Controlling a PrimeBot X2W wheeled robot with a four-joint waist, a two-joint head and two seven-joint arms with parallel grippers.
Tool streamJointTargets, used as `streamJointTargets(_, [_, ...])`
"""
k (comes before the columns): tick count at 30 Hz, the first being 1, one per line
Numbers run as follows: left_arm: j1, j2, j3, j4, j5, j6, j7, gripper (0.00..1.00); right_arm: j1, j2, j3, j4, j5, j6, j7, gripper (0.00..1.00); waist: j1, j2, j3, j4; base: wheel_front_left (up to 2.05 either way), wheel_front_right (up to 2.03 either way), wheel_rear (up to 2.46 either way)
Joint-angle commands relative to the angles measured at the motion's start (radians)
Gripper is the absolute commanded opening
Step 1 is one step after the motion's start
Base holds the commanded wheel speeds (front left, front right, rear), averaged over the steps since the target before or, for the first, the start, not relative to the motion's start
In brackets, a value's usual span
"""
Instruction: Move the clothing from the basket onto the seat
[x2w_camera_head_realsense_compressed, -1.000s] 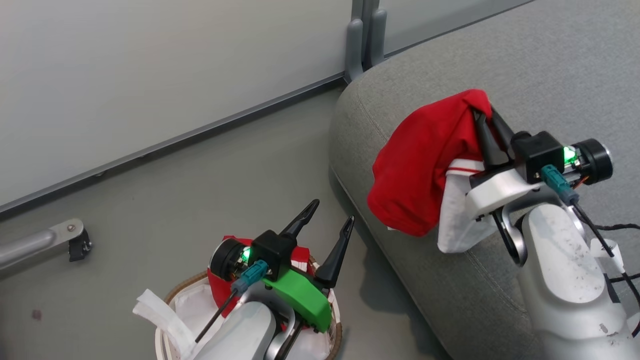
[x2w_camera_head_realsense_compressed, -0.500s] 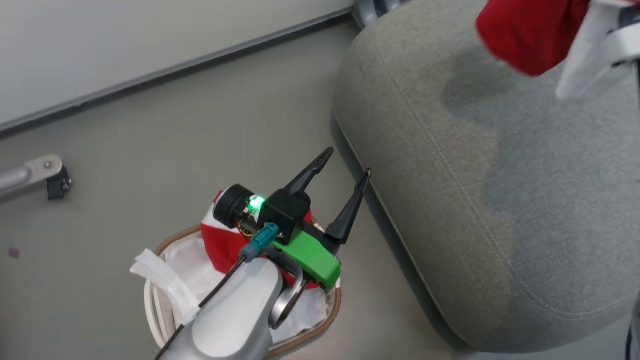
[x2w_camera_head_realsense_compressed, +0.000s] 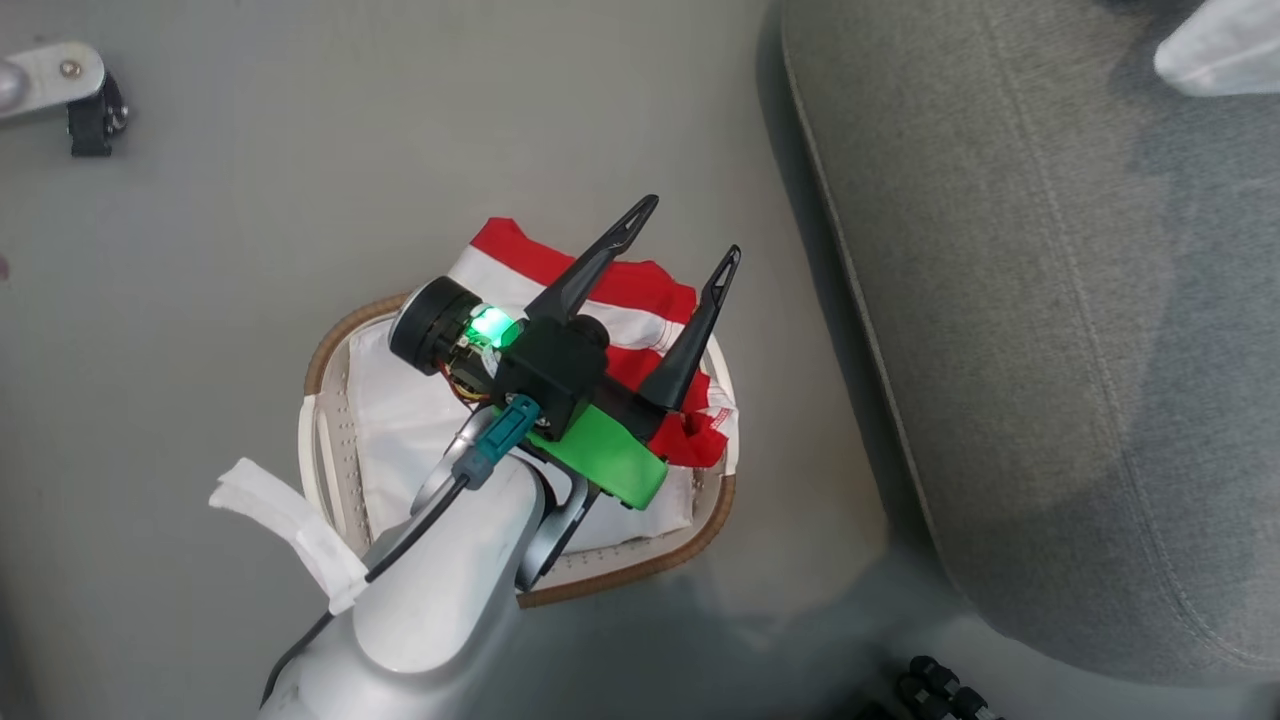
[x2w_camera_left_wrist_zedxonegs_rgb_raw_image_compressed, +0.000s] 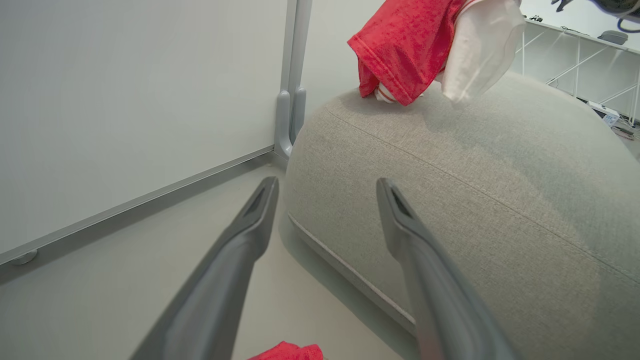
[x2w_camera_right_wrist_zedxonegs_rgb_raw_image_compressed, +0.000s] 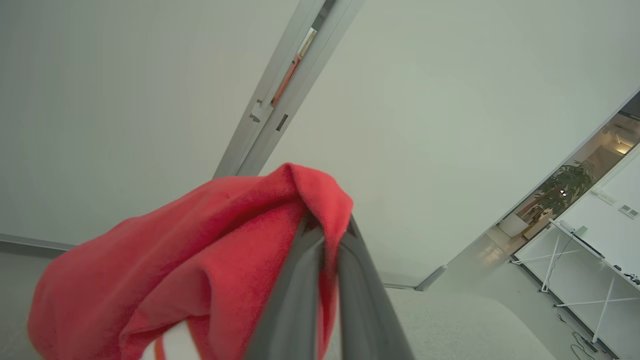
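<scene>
A red garment with white bands lies in the basket, spilling over its far rim. My left gripper hovers above it, open, nothing between its fingers, which point toward the seat. The grey seat stands right of the basket. My right gripper is shut on another red garment. That garment hangs over the seat's top with a white part dangling; its lowest fold touches or nearly touches the cushion. A white corner of it shows at the top right.
The basket's white liner is exposed on the left side. A metal leg with a black caster stands on the floor at the far left. A wall panel with a grey post is behind the seat. Black objects sit at the bottom edge.
The head camera has tilted down, so the basket now sits mid-view. The right gripper with its red garment has left that view at the top right. The left gripper stays open over the basket.
</scene>
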Motion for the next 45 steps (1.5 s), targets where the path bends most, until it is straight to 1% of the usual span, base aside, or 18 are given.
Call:
streamJointTargets(1, [-0.016,0.009,0.010,-0.004,0.008,-0.003,0.000,1.00,0.035,0.012,-0.011,0.011,-0.011,-0.001,-0.005,0.00,-0.0002,-0.0001,0.085,0.065,0.00,0.00,0.00])
streamJointTargets(7, [-0.003,0.012,0.027,-0.006,0.018,-0.003,0.000,1.00,0.129,0.071,-0.050,0.041,-0.003,-0.001,-0.005,0.00,-0.0002,-0.0001,0.090,0.055,0.00,0.00,0.00])
streamJointTargets(12, [0.007,0.015,0.028,0.007,0.020,-0.003,0.000,1.00,0.186,0.101,-0.056,0.050,0.019,-0.001,-0.005,0.00,-0.0002,-0.0001,0.075,0.043,0.00,0.00,0.00])
streamJointTargets(13, [0.011,0.016,0.031,0.010,0.018,-0.003,0.000,1.00,0.199,0.111,-0.056,0.053,0.025,-0.001,-0.005,0.32,-0.0002,-0.0001,0.069,0.039,0.00,0.00,0.00])
streamJointTargets(14, [0.016,0.017,0.034,0.012,0.016,-0.003,0.000,1.00,0.210,0.116,-0.055,0.052,0.030,-0.001,-0.005,0.48,-0.0002,-0.0001,0.063,0.036,0.00,0.00,0.00])
streamJointTargets(15, [0.021,0.018,0.037,0.014,0.014,-0.003,0.000,1.00,0.219,0.117,-0.054,0.048,0.037,-0.001,-0.005,1.00,-0.0002,-0.0001,0.056,0.033,0.00,0.00,0.00])
streamJointTargets(21, [0.049,0.020,0.054,0.019,0.004,-0.003,0.000,1.00,0.302,0.136,-0.052,0.004,0.070,-0.001,-0.005,1.00,-0.0002,-0.0001,0.000,0.022,0.00,0.00,0.00])
streamJointTargets(28, [0.095,0.012,0.114,0.022,-0.020,-0.003,0.000,1.00,0.396,0.105,-0.025,-0.037,0.095,-0.001,-0.005,1.00,-0.0002,-0.0001,-0.102,0.025,0.00,0.00,0.00])
streamJointTargets(31, [0.113,0.006,0.144,0.023,-0.029,-0.003,0.000,1.00,0.409,0.087,-0.010,-0.055,0.092,-0.001,-0.005,1.00,-0.0002,-0.0001,-0.153,0.035,0.00,0.00,0.00])
streamJointTargets(37, [0.163,-0.009,0.219,0.033,-0.038,-0.002,0.000,1.00,0.382,0.079,0.044,-0.064,0.091,-0.001,-0.005,1.00,-0.0002,-0.0001,-0.266,0.071,0.00,0.00,0.00])
streamJointTargets(45, [0.254,-0.019,0.335,0.058,-0.046,0.019,0.000,1.00,0.383,0.138,0.152,-0.042,0.103,-0.001,-0.005,1.00,-0.0002,-0.0001,-0.388,0.137,0.00,0.00,0.00])
